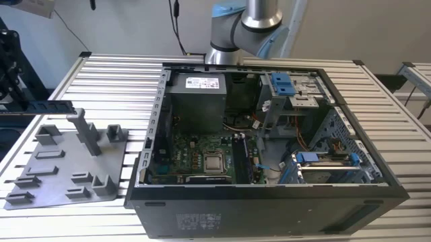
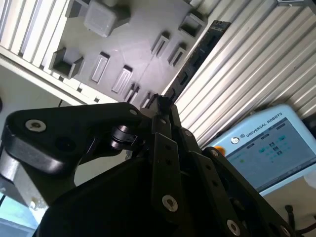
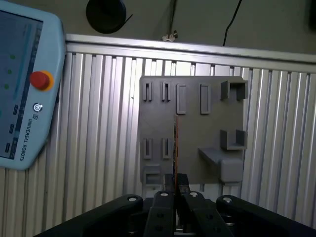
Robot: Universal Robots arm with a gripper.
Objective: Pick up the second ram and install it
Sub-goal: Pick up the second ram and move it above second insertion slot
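A big metal table [image 1: 114, 75] holds an open computer case [image 1: 269, 212]. Beside it, on the exterior view's left, lies a grey plate [image 1: 64, 176] with posts. The gripper [image 2: 161, 102] is squeezed tight around the middle of the second ram [image 2: 197, 52]. The ram is up in the air above the plate.

A robotics lab: slatted aluminium bench [image 1: 114, 75], opened computer case [image 1: 269, 212], robot teach pendant [image 3: 29, 123].
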